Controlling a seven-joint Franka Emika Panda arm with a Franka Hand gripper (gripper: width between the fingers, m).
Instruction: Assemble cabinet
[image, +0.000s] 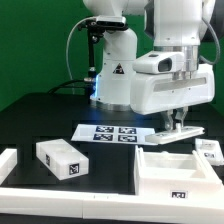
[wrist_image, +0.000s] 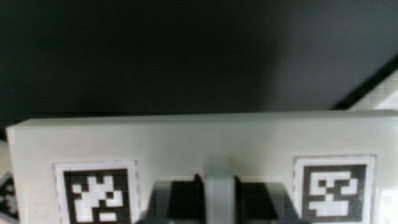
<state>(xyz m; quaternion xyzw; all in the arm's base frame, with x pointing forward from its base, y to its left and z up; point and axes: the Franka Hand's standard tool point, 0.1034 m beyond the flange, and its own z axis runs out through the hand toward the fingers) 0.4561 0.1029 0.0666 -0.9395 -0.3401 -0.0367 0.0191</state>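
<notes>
The cabinet box (image: 155, 184), a large white open box with an inner compartment and a tag on its front wall, stands at the front on the exterior view's right. My gripper (image: 177, 126) is lowered just behind it, on a white panel (image: 187, 133) that is held above the black table. In the wrist view the panel (wrist_image: 214, 140) carries two square tags, and my gripper (wrist_image: 214, 198) has its dark fingers close together around a thin white ridge at the panel's middle. A white block with a tag (image: 60, 160) lies at the exterior view's left.
The marker board (image: 110, 131) lies flat behind centre, in front of the robot's base. A small white tagged part (image: 208, 150) sits at the exterior view's right edge. White border rails (image: 60, 200) run along the front and the left side (image: 7, 162).
</notes>
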